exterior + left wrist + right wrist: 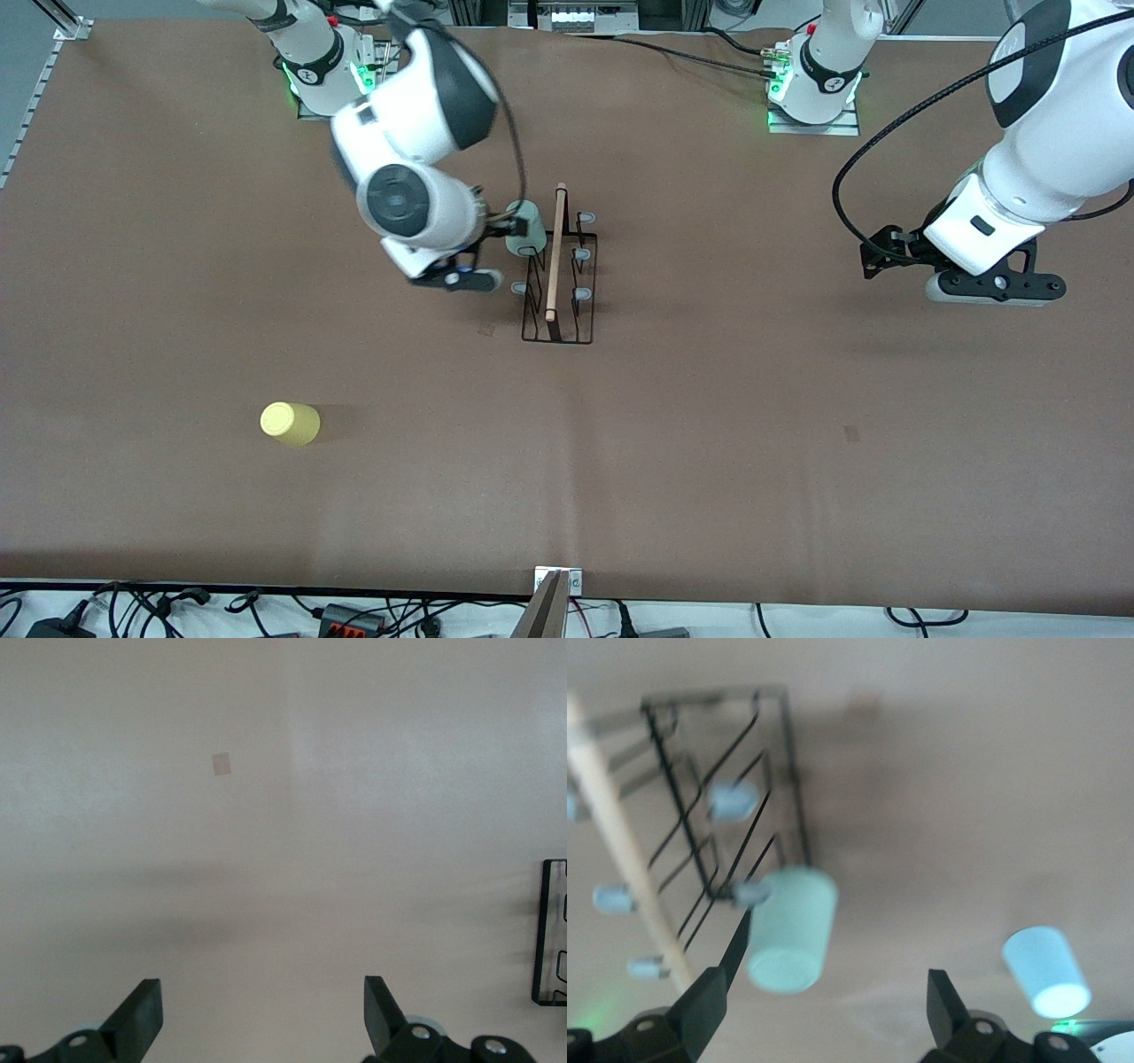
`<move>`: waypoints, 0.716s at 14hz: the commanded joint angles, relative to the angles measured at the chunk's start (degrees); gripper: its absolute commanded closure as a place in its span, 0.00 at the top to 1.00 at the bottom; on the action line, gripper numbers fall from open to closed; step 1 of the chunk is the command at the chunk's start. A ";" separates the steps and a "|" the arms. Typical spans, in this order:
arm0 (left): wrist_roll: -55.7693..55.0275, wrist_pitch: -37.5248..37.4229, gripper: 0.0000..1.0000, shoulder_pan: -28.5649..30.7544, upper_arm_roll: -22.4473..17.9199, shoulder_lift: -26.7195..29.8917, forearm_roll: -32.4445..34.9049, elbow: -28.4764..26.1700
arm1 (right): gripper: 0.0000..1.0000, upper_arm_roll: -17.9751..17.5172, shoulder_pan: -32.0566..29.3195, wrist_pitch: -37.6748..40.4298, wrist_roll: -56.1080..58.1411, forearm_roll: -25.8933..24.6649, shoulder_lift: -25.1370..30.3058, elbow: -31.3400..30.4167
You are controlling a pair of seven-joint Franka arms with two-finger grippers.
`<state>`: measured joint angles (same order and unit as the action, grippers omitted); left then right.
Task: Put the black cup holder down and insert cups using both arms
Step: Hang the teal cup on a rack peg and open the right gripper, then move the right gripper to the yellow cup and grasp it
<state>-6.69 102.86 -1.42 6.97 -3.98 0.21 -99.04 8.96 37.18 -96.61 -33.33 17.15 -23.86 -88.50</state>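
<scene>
In the front view the right arm's bulk hides part of its own claw and all of the light blue tapered plastic cup, which shows only in the right wrist view, standing upside down on the brown desk. Three cups count in all: that one, a pale green plastic cup seated on a peg of the small black wire cup holder with its light wooden rod handle, and a yellow plastic cup nearer the front camera, toward the right arm's end. The right claw stands spread just beside the green cup, holding nothing. The left claw hangs spread over bare desk while its arm waits.
</scene>
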 commanded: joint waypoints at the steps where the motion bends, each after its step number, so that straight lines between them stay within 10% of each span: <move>1: 1.33 -1.86 1.00 0.19 0.15 -0.23 -0.12 1.12 | 1.00 1.76 -5.44 -2.76 0.11 -4.66 -1.36 1.22; 10: 11.77 -9.59 1.00 5.54 -0.20 -7.95 -9.33 11.39 | 1.00 1.94 -24.77 -15.70 31.00 -10.03 -17.53 12.74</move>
<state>0.55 96.64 2.01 6.70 -7.90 -5.98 -93.51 11.66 15.72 -111.57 -10.08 8.05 -37.54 -80.02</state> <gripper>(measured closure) 0.000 0.000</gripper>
